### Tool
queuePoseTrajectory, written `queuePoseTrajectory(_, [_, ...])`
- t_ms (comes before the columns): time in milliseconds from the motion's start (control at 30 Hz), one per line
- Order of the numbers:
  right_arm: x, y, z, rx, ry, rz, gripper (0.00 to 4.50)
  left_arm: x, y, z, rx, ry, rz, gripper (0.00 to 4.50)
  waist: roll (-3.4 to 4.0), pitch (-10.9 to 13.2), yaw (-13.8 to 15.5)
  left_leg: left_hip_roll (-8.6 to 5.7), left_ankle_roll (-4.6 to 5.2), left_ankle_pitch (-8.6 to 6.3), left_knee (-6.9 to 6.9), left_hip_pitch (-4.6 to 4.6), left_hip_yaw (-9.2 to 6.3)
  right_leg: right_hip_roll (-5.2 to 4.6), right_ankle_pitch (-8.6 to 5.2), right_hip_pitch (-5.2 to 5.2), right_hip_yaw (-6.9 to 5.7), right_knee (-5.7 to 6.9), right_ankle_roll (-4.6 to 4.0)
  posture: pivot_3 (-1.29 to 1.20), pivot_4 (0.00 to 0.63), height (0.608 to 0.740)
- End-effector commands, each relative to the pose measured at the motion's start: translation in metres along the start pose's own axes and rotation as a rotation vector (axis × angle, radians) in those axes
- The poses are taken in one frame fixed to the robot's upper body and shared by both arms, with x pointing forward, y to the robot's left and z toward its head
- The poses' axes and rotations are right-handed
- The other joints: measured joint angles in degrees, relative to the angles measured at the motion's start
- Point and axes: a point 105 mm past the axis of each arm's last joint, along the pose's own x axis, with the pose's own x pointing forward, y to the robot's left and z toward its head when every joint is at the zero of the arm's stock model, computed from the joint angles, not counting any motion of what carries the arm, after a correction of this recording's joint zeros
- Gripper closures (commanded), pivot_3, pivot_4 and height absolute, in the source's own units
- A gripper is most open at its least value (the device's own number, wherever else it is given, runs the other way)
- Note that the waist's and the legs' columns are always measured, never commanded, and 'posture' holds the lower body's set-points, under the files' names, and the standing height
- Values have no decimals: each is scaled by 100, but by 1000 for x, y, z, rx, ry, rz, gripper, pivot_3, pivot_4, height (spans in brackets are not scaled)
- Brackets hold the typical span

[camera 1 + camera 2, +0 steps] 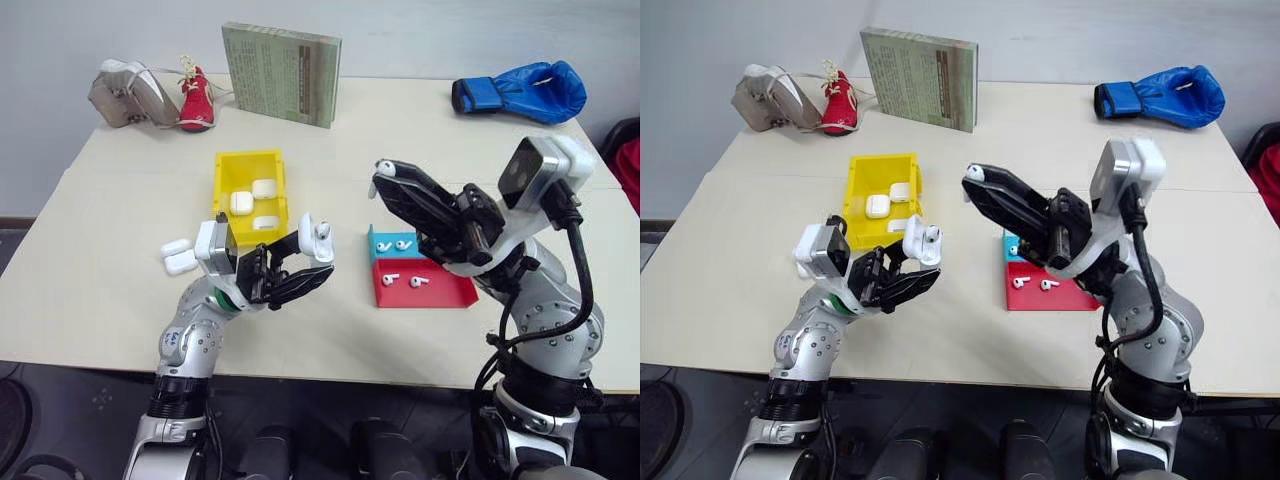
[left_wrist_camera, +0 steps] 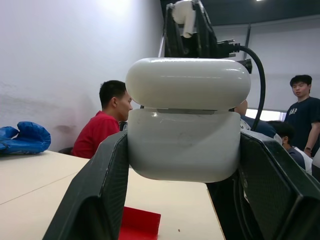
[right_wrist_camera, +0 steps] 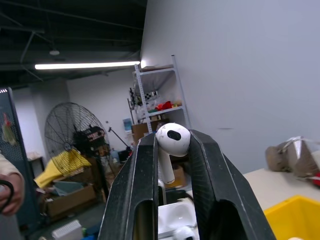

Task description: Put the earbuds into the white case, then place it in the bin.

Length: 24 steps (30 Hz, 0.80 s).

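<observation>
Beige tabletop [image 1: 120, 290] against a pale wall, with a shoe, a green book and a blue boxing glove along the far edge. Two spare white cases [image 1: 178, 257] lie just left of the left gripper [image 1: 300, 265]. That gripper is clamped on a small glossy white rounded case [image 1: 318, 240] with its hinged lid up, held above the table. The bright yellow open-top plastic bin [image 1: 222, 178], three white cases inside, sits just beyond that hand. The right gripper [image 1: 385, 172] pinches one tiny glossy white earbud [image 1: 386, 167] at its fingertips, raised near the held case, a clear gap between. Below that hand sits a shallow blue and red tray [image 1: 455, 293] with four more earbuds.
</observation>
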Motion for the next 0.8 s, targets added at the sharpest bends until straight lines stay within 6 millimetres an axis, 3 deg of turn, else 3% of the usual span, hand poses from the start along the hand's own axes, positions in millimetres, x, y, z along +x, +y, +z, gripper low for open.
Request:
queuePoseTrajectory(33, [8,16,0,3,-3,78,4047,5,-2,7,20,-22,-30,1707,0,0,-8,0,0,0,0,0,1,0,0,0,0,0,0,0,150,740])
queuePoseTrajectory(200, [9,16,-16,17,60,99,4047,9,-4,5,19,-31,-35,1707,0,0,-7,1,0,0,-1,2,2,1,0,0,2,-1,0,0,150,740])
queuePoseTrajectory(800, [1,-3,-42,10,129,43,4047,16,-6,5,25,-60,-45,1707,0,0,-1,1,1,0,-2,2,2,1,0,1,3,-9,0,0,150,740])
